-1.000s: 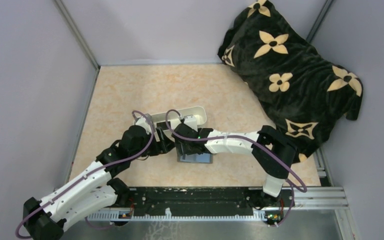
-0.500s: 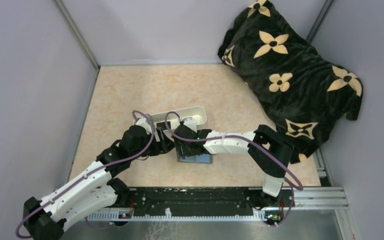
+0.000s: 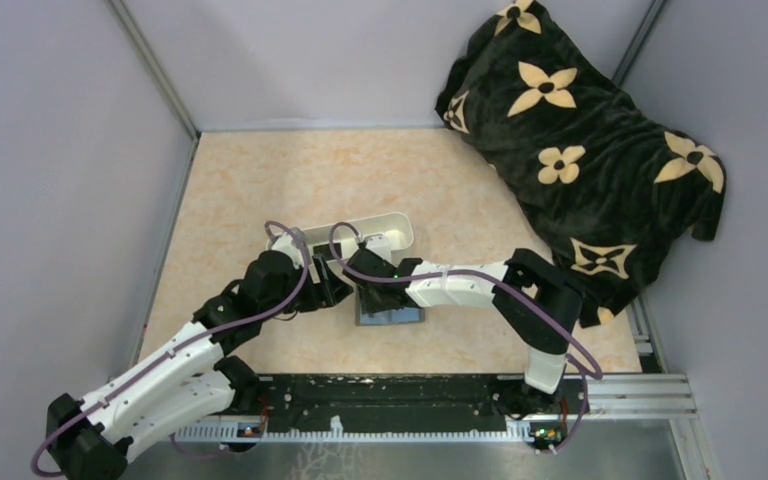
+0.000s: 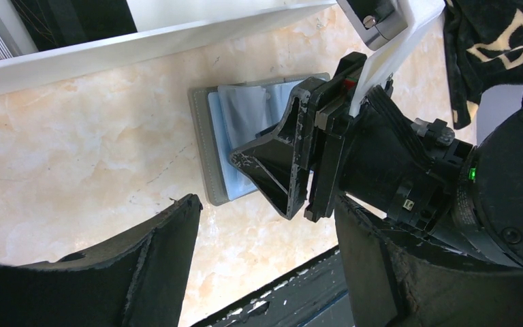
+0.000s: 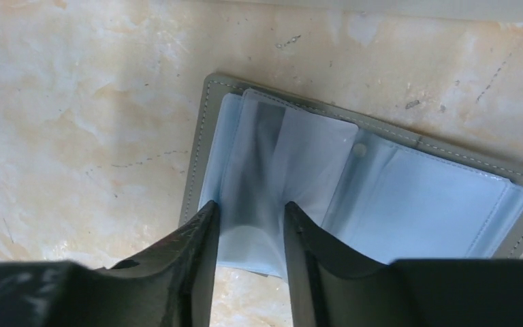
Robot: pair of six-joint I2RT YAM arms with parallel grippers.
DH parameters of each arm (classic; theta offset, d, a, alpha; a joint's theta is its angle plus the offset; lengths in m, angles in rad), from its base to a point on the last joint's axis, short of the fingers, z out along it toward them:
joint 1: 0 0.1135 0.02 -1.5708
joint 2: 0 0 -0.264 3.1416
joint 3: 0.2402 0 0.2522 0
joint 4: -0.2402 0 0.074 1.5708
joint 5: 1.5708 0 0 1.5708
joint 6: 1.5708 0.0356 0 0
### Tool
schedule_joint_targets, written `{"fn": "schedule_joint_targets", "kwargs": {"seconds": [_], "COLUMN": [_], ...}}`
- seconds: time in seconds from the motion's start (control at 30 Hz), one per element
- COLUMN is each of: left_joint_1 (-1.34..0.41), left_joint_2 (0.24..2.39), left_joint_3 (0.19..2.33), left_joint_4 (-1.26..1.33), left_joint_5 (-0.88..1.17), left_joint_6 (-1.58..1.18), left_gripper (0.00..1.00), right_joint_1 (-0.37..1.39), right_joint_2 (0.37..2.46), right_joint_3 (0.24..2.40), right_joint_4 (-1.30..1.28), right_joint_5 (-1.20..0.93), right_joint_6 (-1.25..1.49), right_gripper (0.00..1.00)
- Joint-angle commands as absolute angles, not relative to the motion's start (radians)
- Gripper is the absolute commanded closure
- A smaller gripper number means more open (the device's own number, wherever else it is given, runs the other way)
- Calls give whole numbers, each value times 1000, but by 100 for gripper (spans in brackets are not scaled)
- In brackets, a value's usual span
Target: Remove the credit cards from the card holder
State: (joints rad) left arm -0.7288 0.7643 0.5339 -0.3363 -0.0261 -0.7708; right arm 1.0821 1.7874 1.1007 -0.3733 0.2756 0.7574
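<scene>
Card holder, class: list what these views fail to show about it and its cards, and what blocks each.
Top view: the right arm covers most of the card holder.
Right wrist view: the right claw hides one edge of it; whether it pinches the pale sleeve is unclear.
Both wrist views: credit cards indistinguishable inside the sleeves.
Left wrist view: top edge crops the white tray.

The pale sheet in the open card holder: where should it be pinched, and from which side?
I'd pinch the pale sheet at its loose near edge, from above, where the right gripper straddles it. The card holder lies open and flat on the table, so only that lifted edge offers two faces; the rest sits flush.
</scene>
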Motion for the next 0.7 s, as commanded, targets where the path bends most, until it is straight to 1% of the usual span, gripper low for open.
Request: {"fn": "schedule_joint_targets", "kwargs": {"seconds": [0.0,0.2,0.4,0.57,0.67], "left_joint_1": [-732,-732,-732,-732,-732], "left_joint_2": [773,774,777,787,789], "left_joint_3": [525,526,534,543,535], "left_joint_4": [-307,-298,-258,-241,-179], "left_joint_5": [-25,-14,24,31,75], "left_joint_6": [-767,-764,-762,-761,-773], "left_gripper": [22,22,23,23,23], "right_joint_1": [1067,1064,1058,1057,1057], "right_joint_2": [1795,1778,1744,1733,1724], "right_joint_3": [1094,1081,1063,1061,1052], "right_joint_4": [-360,-350,-335,-340,-339], "right_joint_5": [257,243,234,234,239], "right_joint_6": [762,768,778,776,777], "right_gripper": [67,78,99,100,100]}}
